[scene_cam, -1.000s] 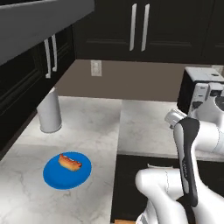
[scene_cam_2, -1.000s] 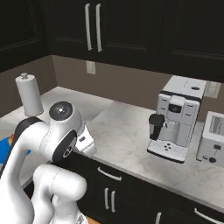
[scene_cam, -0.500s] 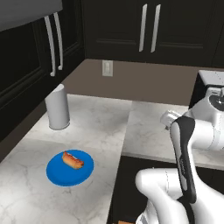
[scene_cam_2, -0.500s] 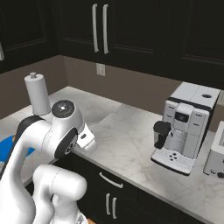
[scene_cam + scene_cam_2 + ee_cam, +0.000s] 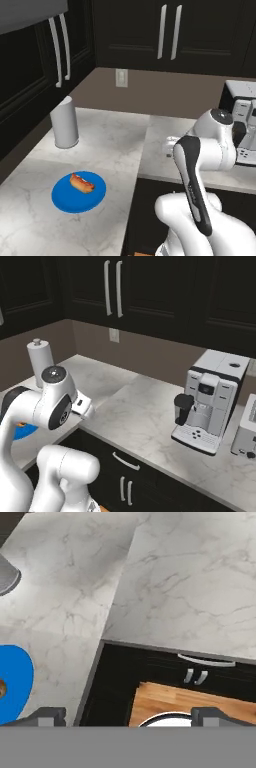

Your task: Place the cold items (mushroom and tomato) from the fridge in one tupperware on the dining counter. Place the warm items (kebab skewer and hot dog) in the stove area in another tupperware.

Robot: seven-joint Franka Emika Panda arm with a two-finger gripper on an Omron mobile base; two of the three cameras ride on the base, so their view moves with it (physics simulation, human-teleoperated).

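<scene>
While our tool (image 5: 128, 714) hangs released and empty, we judge little done: the small reddish hot dog (image 5: 82, 182) lies on the round blue plate (image 5: 65, 200) at eight o'clock on the marble table (image 5: 110, 145).

The marble counter (image 5: 115, 145) offers wide bare room between the paper towel roll (image 5: 65, 122) at far left and the coffee machine (image 5: 210, 401) at right. A blue plate (image 5: 79, 192) with a hot dog (image 5: 82, 182) occupies the near left stretch. Dark upper cabinets (image 5: 112, 291) limit headroom along the far wall.
</scene>
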